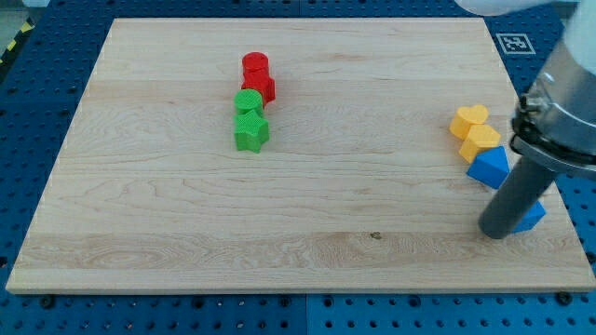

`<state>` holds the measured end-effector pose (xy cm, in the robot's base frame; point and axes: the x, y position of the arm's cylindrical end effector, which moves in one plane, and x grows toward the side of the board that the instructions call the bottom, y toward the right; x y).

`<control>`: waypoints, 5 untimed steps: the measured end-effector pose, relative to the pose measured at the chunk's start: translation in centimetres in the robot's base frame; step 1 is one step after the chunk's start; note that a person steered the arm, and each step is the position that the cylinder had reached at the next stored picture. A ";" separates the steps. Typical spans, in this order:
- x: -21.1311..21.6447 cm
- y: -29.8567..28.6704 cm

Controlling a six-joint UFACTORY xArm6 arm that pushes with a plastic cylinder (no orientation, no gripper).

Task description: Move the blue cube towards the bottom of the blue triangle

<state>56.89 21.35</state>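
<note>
At the board's lower right, my tip (498,233), a bare rod holding nothing, touches the blue cube (534,216) on its left, just below the blue triangle (490,167).

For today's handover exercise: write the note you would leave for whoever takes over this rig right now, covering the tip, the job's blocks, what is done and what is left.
My tip rests on the board near its right edge, touching the left side of the blue cube, which it mostly hides.
The blue triangle sits just up-left of the cube, under two yellow blocks.
Done: the cube lies below the triangle, slightly to the right.
Left: perhaps a small nudge leftward.
</note>
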 end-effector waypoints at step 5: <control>-0.7 4.5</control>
